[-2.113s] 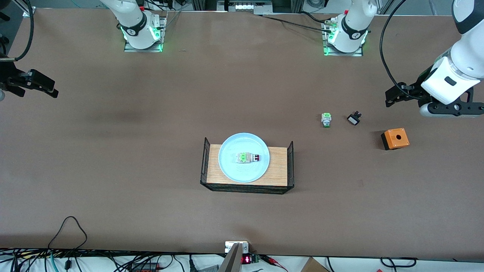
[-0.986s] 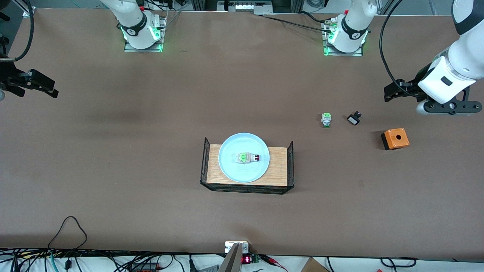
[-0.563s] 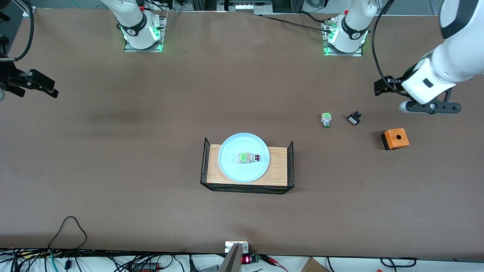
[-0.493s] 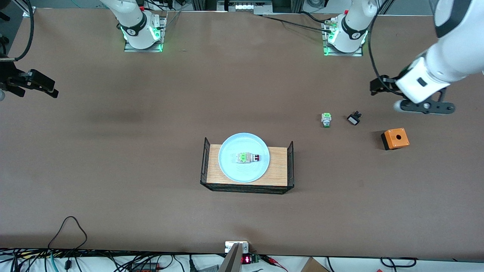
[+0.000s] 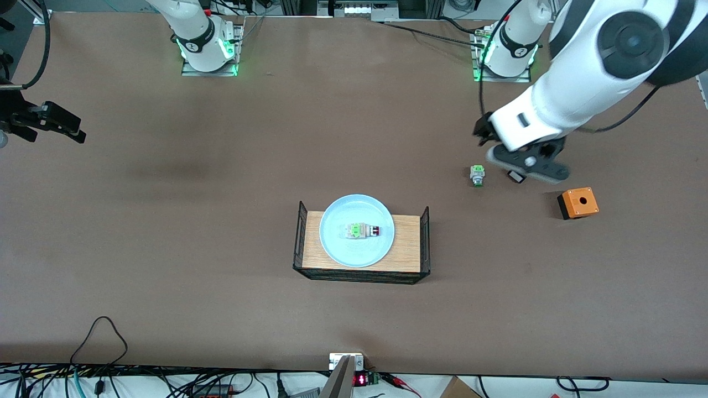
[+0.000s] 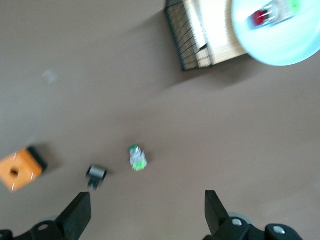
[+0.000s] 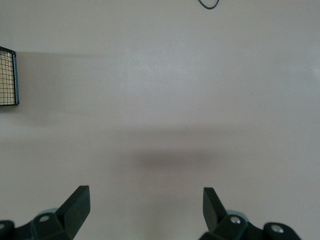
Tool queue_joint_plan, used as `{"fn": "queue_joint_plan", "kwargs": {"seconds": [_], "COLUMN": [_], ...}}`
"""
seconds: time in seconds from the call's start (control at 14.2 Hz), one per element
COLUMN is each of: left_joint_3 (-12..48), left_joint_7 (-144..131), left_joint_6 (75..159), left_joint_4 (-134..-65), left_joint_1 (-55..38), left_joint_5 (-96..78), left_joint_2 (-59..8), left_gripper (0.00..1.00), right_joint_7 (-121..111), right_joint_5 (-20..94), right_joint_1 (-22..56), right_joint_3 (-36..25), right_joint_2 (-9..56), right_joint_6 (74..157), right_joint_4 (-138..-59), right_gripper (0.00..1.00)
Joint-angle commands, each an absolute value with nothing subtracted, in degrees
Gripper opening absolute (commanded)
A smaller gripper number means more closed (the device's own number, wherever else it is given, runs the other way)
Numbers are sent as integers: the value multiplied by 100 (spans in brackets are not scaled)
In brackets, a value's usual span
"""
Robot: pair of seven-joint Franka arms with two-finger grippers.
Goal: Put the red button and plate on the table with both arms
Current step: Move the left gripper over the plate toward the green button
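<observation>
The red button (image 5: pixel 365 230) lies on its side in the pale-blue plate (image 5: pixel 357 251), which sits on a wooden tray (image 5: pixel 408 243) on the brown table (image 5: pixel 166 232). The left wrist view also shows the plate (image 6: pixel 282 50) and the button (image 6: pixel 262 17). My left gripper (image 5: pixel 482 131) is open and empty in the air, over bare table beside a green-capped switch (image 5: pixel 477 175); its open fingers frame the table in its wrist view (image 6: pixel 147 205). My right gripper (image 5: pixel 69 131) waits open and empty over the right arm's end of the table, over bare table in its wrist view (image 7: pixel 145 195).
The tray has black wire ends (image 5: pixel 425 237). A small black part (image 5: pixel 516 177) and an orange box with a hole (image 5: pixel 578 203) lie toward the left arm's end. The left wrist view shows the switch (image 6: pixel 137 157), the black part (image 6: pixel 96 173) and the box (image 6: pixel 17 170).
My left arm has swung in from its end of the table toward the middle, to beside the green-capped switch. The right arm, plate and button have not moved.
</observation>
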State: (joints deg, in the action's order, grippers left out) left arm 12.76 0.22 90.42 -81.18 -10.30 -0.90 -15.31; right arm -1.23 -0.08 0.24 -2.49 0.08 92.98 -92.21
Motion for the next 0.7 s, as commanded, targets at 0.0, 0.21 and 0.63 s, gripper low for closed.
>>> {"fn": "queue_joint_plan", "kwargs": {"seconds": [0.0, 0.21, 0.63], "left_joint_3": [1336, 1573, 1644], "left_joint_7": [955, 2166, 3935], "left_joint_6": [9490, 10577, 13145], "left_joint_4": [-7690, -7682, -7682], "left_joint_1": [-1203, -1283, -1827], "left_joint_5": [-211, -720, -738], "left_joint_2": [-2100, -2529, -3497], "left_gripper": [100, 100, 100], "right_joint_7": [-211, -211, -211], "right_joint_5": [-18, -18, -18], "right_joint_1": [53, 53, 53], "right_joint_3": [-264, -255, -255], "right_joint_2": [-70, -70, -70], "right_joint_6": [9264, 9264, 9255], "right_joint_4": [-9229, -9220, -9229], "right_gripper": [100, 100, 100]}}
